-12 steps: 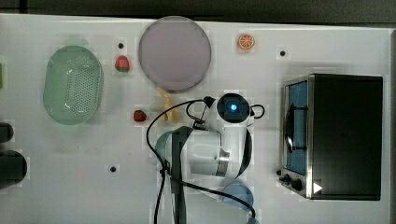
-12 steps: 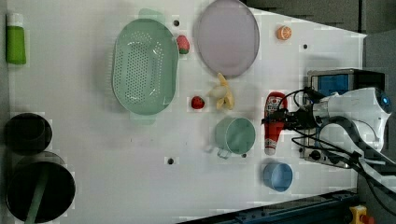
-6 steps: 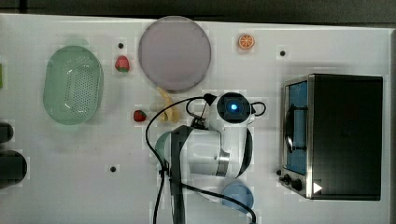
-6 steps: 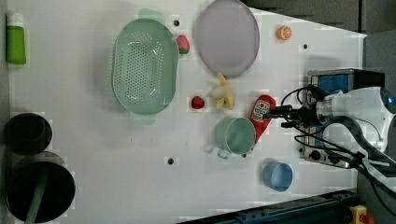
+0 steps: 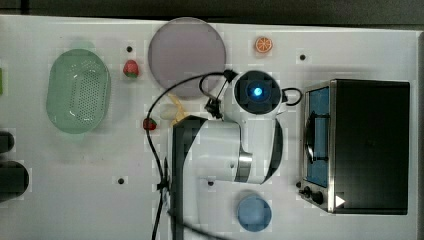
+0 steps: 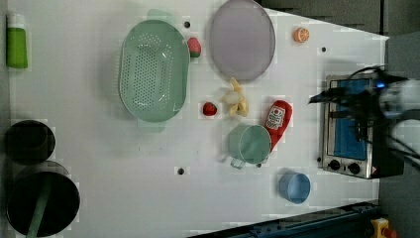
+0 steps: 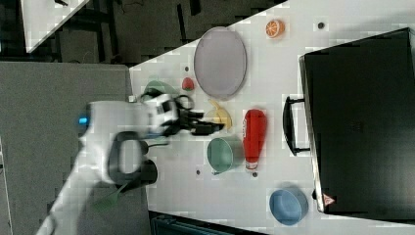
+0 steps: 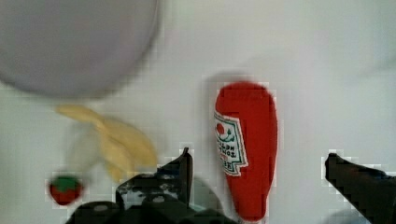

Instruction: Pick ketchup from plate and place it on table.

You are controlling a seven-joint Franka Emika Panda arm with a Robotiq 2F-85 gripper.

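Even, bright light falls on the white table (image 6: 124, 198), which reads almost washed out, with blocky compression speckle around most things. Shadows are faint and short; the ketchup (image 8: 246, 149) in the wrist view throws a soft grey smudge just beside its broad end. The plate (image 8: 74, 42) near it is soft and unfocused (so is the banana (image 8: 112, 144)). In the left view the arm (image 6: 391, 99) beside the toaster oven (image 6: 346, 124) is smeared by motion blur.

The ketchup (image 8: 246, 149) carries a white label whose lettering is unreadable.
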